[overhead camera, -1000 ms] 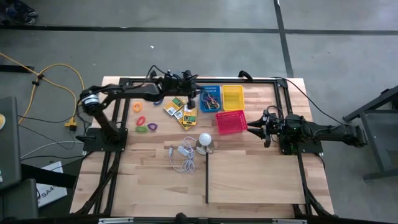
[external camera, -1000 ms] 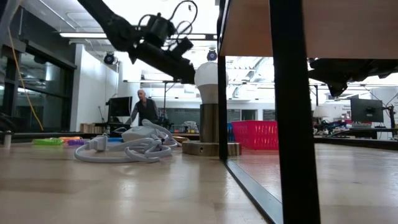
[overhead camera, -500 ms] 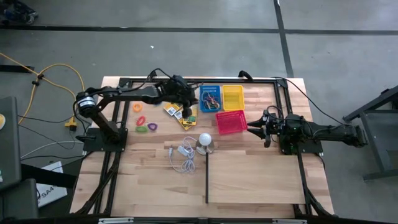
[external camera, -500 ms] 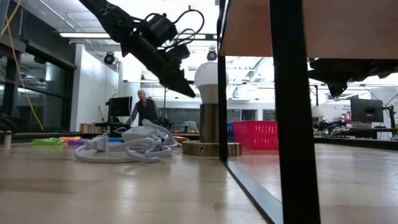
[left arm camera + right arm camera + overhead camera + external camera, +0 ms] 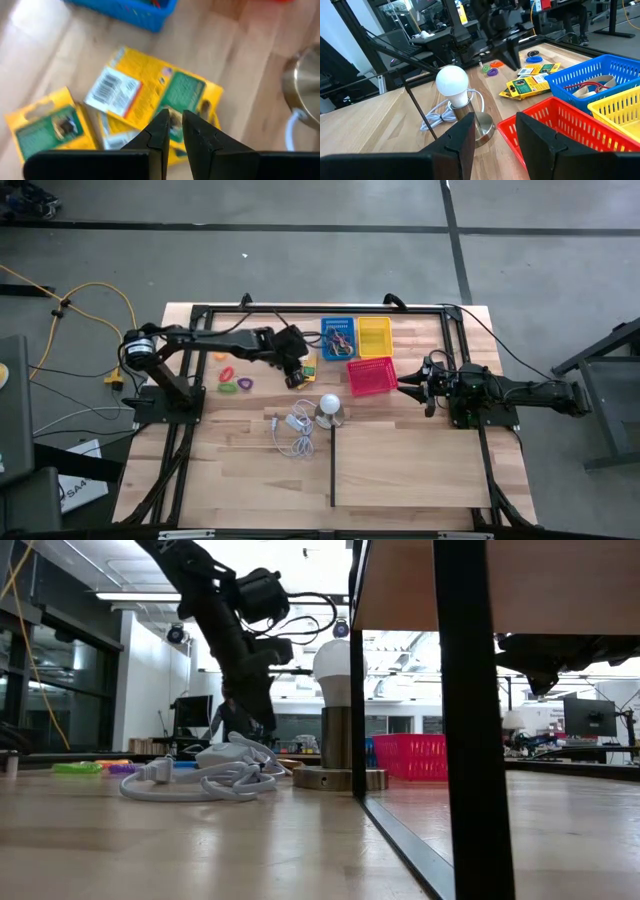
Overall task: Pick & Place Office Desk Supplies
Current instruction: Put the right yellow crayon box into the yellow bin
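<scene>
My left gripper (image 5: 172, 125) hangs directly over the pile of yellow-and-green packets (image 5: 152, 97), fingertips pointing down at the topmost one. The two fingers (image 5: 159, 131) stand close together with only a thin slit between them. Nothing is pinched there; I cannot tell whether the tips touch the packet's face.

From above, my left gripper (image 5: 296, 368) covers most of the packets (image 5: 308, 365); only a yellow edge shows on its far side, toward the baskets. Just beyond the packets is the blue basket (image 5: 338, 338) with rubber bands (image 5: 587, 88) inside. The yellow basket (image 5: 375, 336) sits beside the blue one, and the red basket (image 5: 371, 376) is nearer my right arm.

On the other side of my left gripper, back toward its arm's base, lie the coloured rings (image 5: 232, 370): orange, pink, green, purple, well apart from the fingers.

Close beside the left gripper stands the white bulb (image 5: 329, 403) on a silvery base, the coiled white cord (image 5: 294, 434) next to it.

My right gripper (image 5: 412, 384) waits just beside the red basket, fingers (image 5: 462, 140) spread, holding nothing. A person (image 5: 232, 720) shows in the room behind the table, largely hidden by my left arm.
</scene>
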You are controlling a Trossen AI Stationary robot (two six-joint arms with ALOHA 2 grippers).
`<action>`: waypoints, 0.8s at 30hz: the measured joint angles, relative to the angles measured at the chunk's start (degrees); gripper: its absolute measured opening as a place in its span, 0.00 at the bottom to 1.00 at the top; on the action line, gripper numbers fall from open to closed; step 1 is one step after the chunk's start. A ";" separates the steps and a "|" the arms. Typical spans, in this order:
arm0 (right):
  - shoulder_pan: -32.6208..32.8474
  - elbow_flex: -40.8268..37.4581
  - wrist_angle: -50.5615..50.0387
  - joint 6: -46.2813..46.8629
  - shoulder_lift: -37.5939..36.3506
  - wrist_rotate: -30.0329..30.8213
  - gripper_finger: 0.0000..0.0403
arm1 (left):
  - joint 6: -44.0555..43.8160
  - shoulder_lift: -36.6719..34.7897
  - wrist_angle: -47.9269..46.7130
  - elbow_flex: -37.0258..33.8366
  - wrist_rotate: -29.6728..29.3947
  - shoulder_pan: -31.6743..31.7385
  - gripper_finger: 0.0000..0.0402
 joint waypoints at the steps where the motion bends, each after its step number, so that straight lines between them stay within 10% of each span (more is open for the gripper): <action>1: 0.00 -0.01 0.00 0.01 0.00 -0.01 0.32 | -0.72 -0.11 -0.48 0.00 0.00 -0.38 0.12; 24: 0.00 0.01 0.00 0.01 0.02 0.00 0.32 | 1.60 -4.44 -2.00 -7.21 -14.83 -12.66 0.12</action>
